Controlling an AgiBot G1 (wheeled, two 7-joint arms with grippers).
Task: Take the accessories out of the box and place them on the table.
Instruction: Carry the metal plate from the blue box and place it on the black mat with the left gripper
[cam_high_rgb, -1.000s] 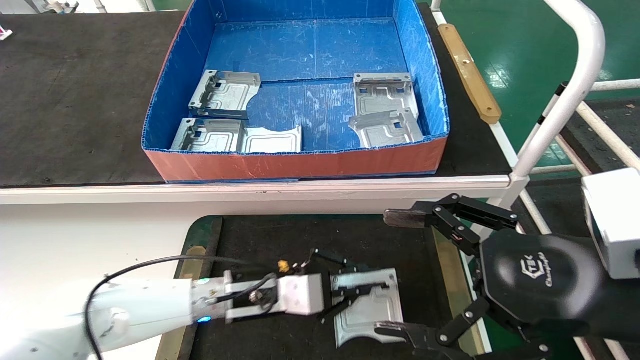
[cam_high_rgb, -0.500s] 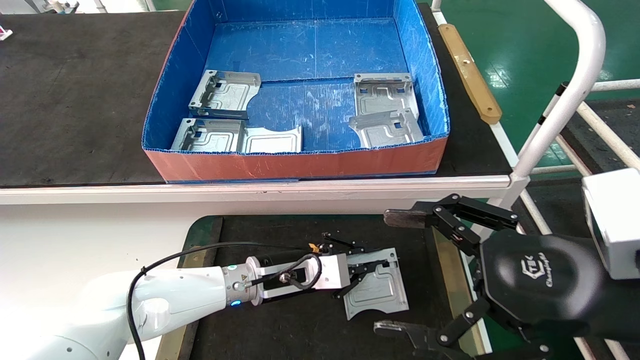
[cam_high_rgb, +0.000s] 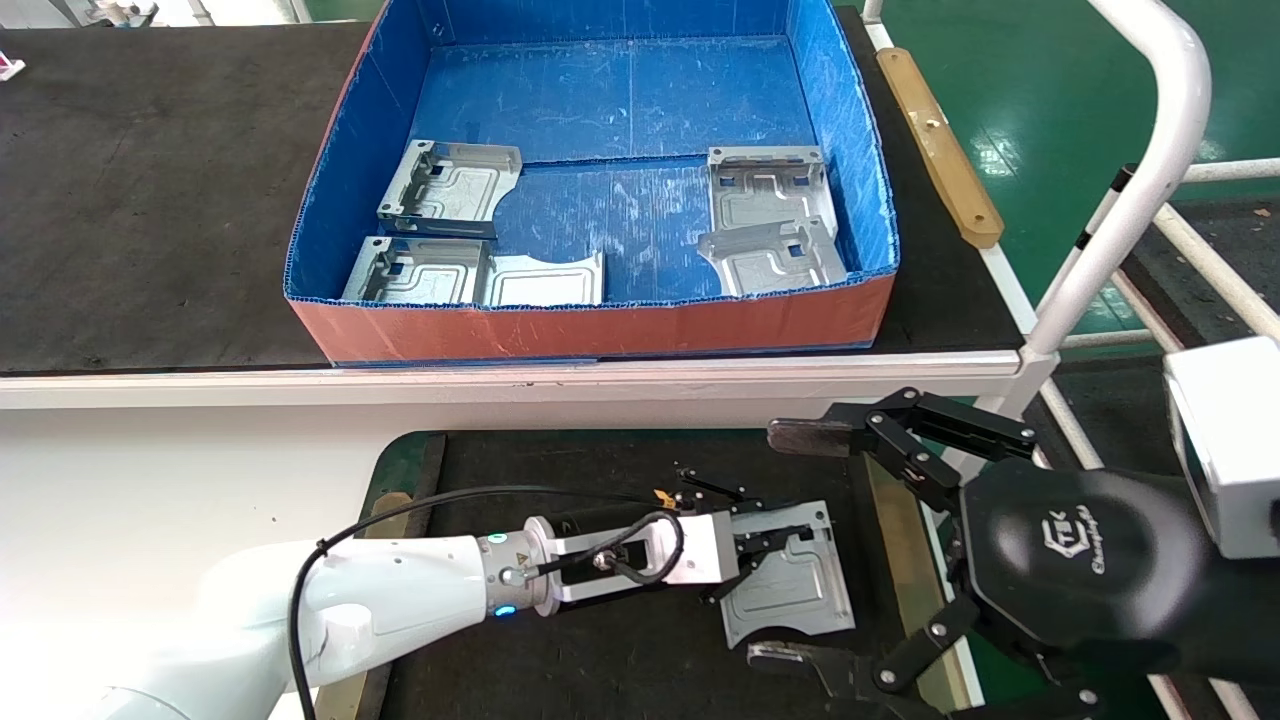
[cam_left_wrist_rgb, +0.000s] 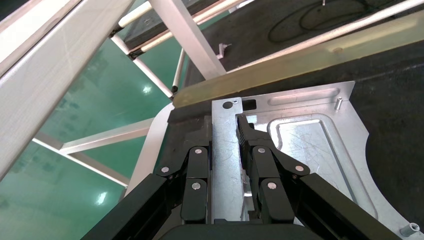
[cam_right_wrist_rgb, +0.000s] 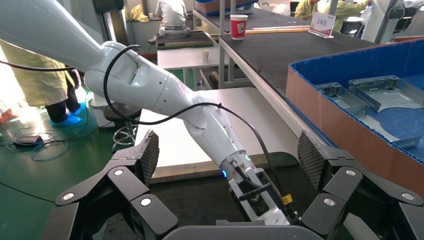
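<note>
My left gripper (cam_high_rgb: 770, 545) is shut on the bent edge of one silvery plate (cam_high_rgb: 790, 590), low over the right part of the black mat (cam_high_rgb: 600, 480) on the white table (cam_high_rgb: 150, 480). I cannot tell whether the plate touches the mat. In the left wrist view the gripper (cam_left_wrist_rgb: 225, 125) clamps the plate's (cam_left_wrist_rgb: 310, 145) upright flange. My right gripper (cam_high_rgb: 790, 547) is open and empty, its fingers spread either side of the plate; it is also open in its own view (cam_right_wrist_rgb: 230, 152). Several plates (cam_high_rgb: 450, 185) lie in the blue box (cam_high_rgb: 600, 330).
A tan metal strip (cam_high_rgb: 900, 560) runs along the mat's right side. A white tube frame (cam_high_rgb: 1130, 200) rises at the right. The box stands on a black-topped bench (cam_high_rgb: 150, 200) with a tan bar (cam_high_rgb: 940, 145) at its right edge.
My left gripper has carried the plate to the right across the mat, towards the tan strip and between the right gripper's fingers. The right arm has not moved.
</note>
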